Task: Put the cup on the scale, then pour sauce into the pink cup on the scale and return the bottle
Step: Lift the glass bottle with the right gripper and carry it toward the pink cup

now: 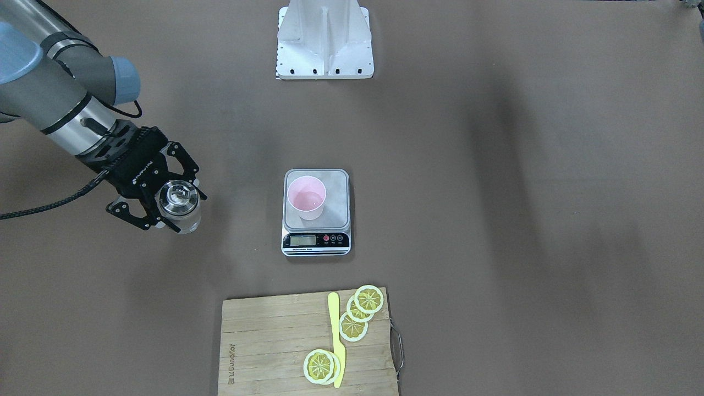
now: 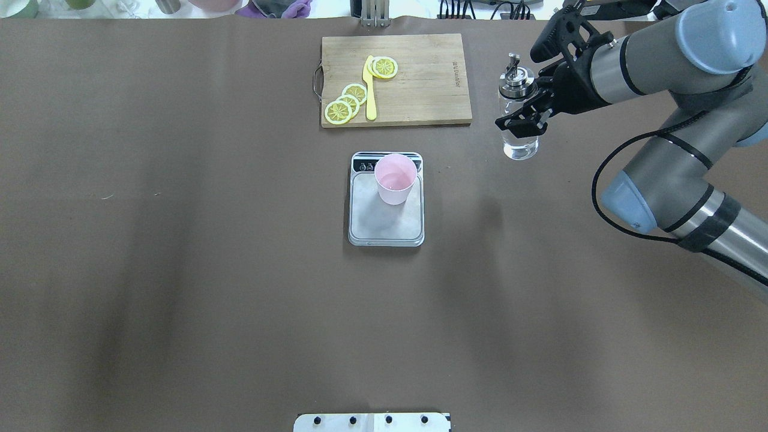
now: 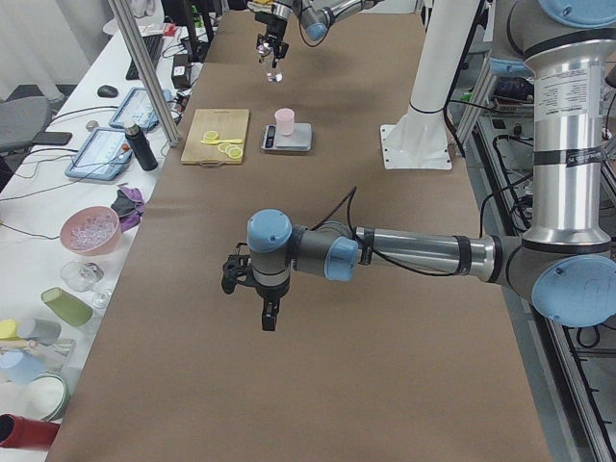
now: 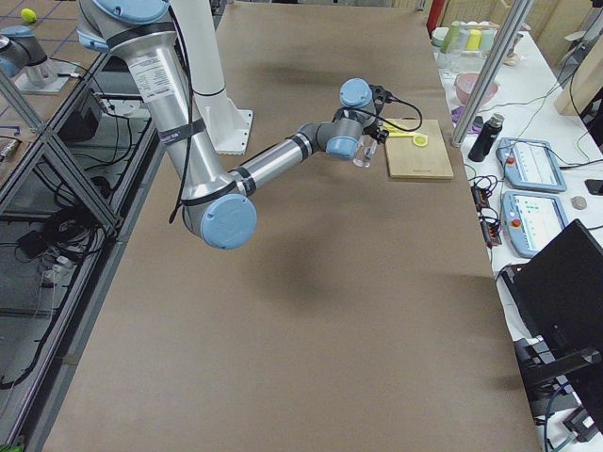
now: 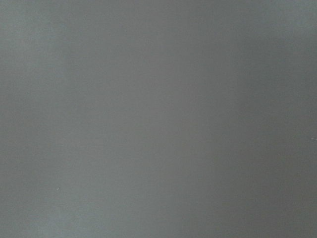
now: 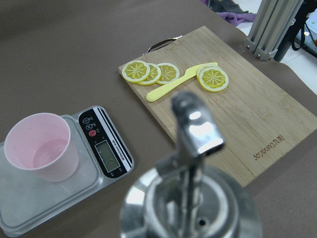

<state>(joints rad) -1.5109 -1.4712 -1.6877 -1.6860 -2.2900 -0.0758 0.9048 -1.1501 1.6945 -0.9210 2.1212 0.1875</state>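
Note:
The pale pink cup stands upright on the far part of the scale, with a little clear sauce in its bottom. My right gripper is shut on the bottle, which stands upright high over the table, well to the right of the scale in the overhead view. Some clear liquid sits in the bottle's base. Its silver spout fills the right wrist view. My left gripper hangs over bare table far from the scale; it is open.
A wooden cutting board with lemon slices and a yellow knife lies beyond the scale. The robot's white base stands across the scale from it. Bowls, cups and tablets sit on a side bench off the table.

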